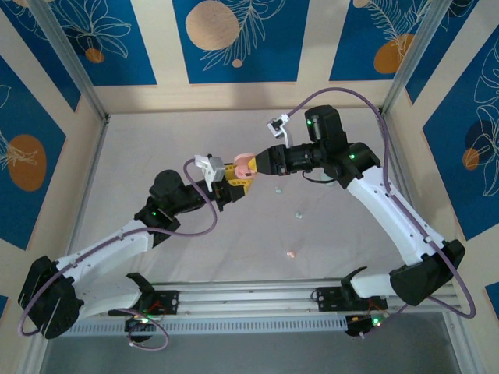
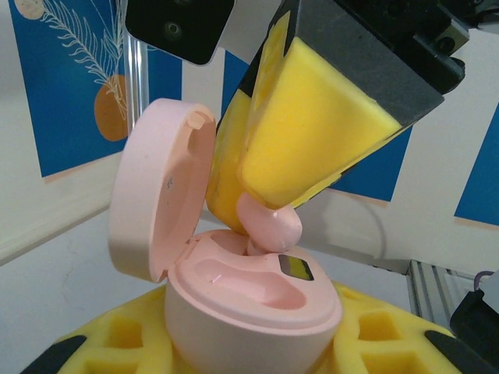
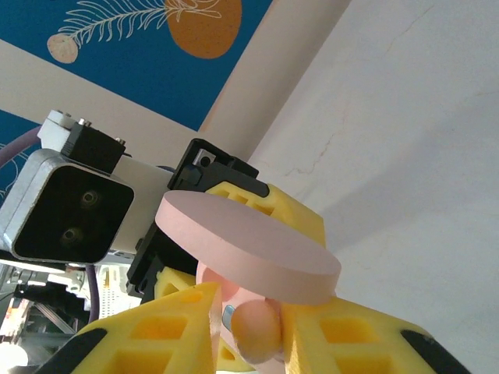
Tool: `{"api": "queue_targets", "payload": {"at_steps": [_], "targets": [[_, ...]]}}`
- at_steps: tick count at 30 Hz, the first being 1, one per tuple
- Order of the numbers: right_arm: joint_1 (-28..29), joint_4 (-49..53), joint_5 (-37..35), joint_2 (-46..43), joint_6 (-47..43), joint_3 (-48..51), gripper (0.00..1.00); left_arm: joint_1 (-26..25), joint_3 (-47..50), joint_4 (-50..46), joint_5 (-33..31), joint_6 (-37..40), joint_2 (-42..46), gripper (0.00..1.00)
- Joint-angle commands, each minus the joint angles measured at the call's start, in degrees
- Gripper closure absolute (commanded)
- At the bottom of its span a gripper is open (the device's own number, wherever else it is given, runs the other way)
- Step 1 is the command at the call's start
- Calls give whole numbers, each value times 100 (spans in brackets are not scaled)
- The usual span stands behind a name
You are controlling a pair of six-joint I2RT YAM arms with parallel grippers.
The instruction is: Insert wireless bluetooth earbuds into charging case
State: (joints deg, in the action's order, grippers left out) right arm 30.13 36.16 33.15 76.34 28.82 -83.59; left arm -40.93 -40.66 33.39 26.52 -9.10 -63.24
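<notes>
Right end effector (image 1: 256, 167) is pinching a pink earbud (image 2: 269, 222) at its fingertips, hovering just above the socket of the open case (image 2: 257, 312), which the left end effector (image 1: 232, 181) is clamping directly beneath. Tiny, light, slick hard plastic, the earbud is probably demanding a gentle pinch on its rounded head.

One case (image 2: 249, 308), four earbuds (image 1: 290, 254)
</notes>
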Motion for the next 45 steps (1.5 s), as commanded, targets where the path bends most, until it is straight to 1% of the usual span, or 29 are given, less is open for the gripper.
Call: {"api": "queue_targets", "payload": {"at_steps": [1, 8, 10, 21, 23, 37, 42, 45], "targets": [[56, 329, -249, 110, -205, -126, 72, -60, -197, 494, 239, -34, 45, 68], [46, 341, -304, 57, -178, -184, 72, -64, -170, 477, 169, 7, 69, 68], [46, 356, -362, 32, -153, -198, 70, -55, -170, 463, 169, 5, 75, 68], [3, 422, -483, -83, -76, -260, 67, -52, -150, 399, 143, 35, 135, 68], [3, 427, -510, -118, -46, -274, 65, -61, -145, 388, 137, 38, 146, 68], [-7, 443, -567, -250, 19, -314, 64, -55, -163, 389, 145, 40, 146, 68], [-15, 359, -498, -427, -22, -290, 60, -57, -137, 363, 68, 73, 187, 68], [-25, 280, -607, -691, -61, -226, 58, -62, -109, 362, -10, 114, 220, 68]]}}
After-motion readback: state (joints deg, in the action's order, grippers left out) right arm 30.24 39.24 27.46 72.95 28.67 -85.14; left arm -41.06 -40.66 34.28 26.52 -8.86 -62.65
